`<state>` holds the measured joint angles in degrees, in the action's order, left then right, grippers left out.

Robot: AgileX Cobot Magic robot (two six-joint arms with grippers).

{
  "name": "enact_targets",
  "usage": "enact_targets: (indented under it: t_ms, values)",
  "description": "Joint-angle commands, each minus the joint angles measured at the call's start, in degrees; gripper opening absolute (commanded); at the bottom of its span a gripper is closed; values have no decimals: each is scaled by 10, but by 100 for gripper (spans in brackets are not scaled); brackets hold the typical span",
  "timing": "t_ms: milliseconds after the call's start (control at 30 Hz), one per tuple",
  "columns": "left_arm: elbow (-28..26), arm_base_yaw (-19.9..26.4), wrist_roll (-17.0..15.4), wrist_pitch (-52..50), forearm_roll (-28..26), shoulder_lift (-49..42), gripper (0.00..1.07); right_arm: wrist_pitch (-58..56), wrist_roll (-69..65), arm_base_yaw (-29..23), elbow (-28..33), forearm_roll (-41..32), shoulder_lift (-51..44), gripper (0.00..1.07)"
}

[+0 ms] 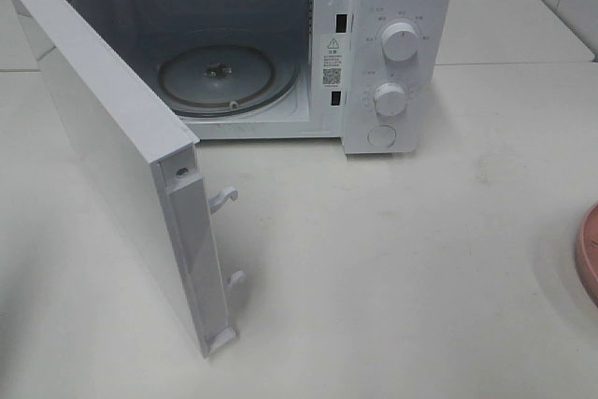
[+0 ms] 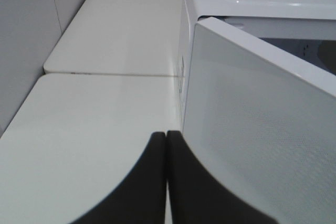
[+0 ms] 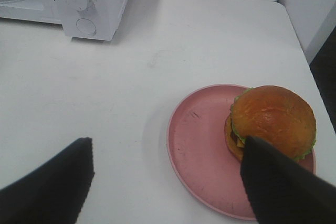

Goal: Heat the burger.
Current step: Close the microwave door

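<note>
From the high view, you see the microwave with its door swung wide and the glass turntable bare; only the rim of the pink plate shows at the right edge, and neither arm appears. In the left wrist view, your left end effector has its fingers pressed together on nothing, just beside the door's outer face — a careless sweep there could knock the door partly shut and block the way in. In the right wrist view, your right end effector stands wide open and empty above the plate, where the burger sits off-centre toward one rim; a squeeze on the glossy bun could slip or shear the layers apart. The counter is white, smooth and faintly scuffed, with pale tiled walls behind.
</note>
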<state>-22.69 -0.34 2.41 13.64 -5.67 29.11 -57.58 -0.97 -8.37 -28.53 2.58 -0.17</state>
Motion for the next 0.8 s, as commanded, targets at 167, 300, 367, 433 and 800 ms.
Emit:
enact_targets:
  t_ms: [167, 300, 367, 433, 800]
  values:
    - [72, -1, 2, -217, -2, 56, 0, 6, 3, 3, -1, -2, -19, 75]
    - [92, -1, 1, -301, 4, 101, 0, 6, 3, 3, -1, -2, -19, 75]
    - [92, -1, -2, -333, 14, 131, 0, 6, 3, 3, -1, -2, -19, 75]
    - [92, -1, -5, -376, 42, 180, 0, 6, 3, 3, -1, -2, -19, 75]
    - [92, -1, -151, -533, 227, 347, 0, 6, 3, 3, -1, -2, -19, 75]
